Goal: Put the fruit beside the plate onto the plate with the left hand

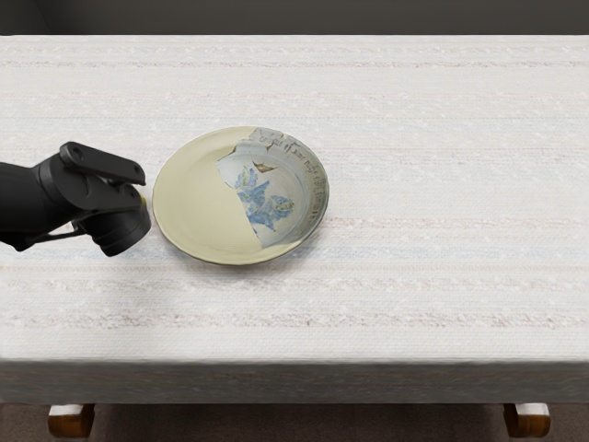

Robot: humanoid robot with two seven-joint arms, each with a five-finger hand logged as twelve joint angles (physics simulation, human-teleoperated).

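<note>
Head view, and we're over a worktop (414,110) under a pale, faintly striped cloth, dark wall behind, two wooden feet (70,420) peeking out below the front edge. The plate (193,207), cream with a blue floral patch, sits left of centre. The left hand (115,216) hangs just beside its left rim. Clenched or released? Cannot tell. The fruit is hidden from view.

The left arm (37,203) is cut by the left edge, the table legs (70,420) by the bottom.
</note>
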